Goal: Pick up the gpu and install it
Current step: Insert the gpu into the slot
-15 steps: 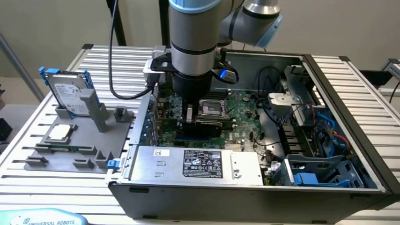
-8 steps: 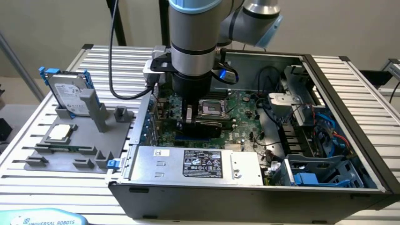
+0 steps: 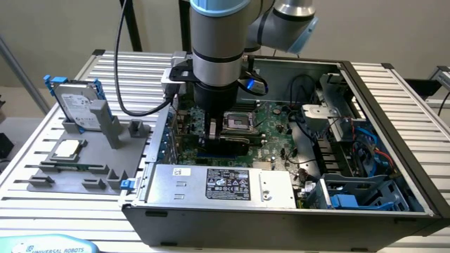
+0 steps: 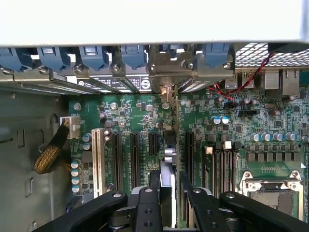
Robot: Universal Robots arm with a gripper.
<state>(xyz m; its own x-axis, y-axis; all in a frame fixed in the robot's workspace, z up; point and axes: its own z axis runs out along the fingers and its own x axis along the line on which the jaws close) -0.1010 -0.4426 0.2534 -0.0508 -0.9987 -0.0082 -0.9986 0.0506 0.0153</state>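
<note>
Down inside the computer case (image 3: 393, 211), my hand (image 4: 170, 186) grips the gpu (image 4: 167, 159) edge-on over the motherboard (image 4: 135, 116) slots; if the card sits skewed, pressing could jam it

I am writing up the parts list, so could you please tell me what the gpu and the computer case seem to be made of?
gpu: seen edge-on between the fingers of the gripper, a thin board with a dull silver metal-looking end bracket; board material unclear.
Computer case: likely painted sheet metal, dark grey matte outside, bare grey inside, with folded edges.
</note>
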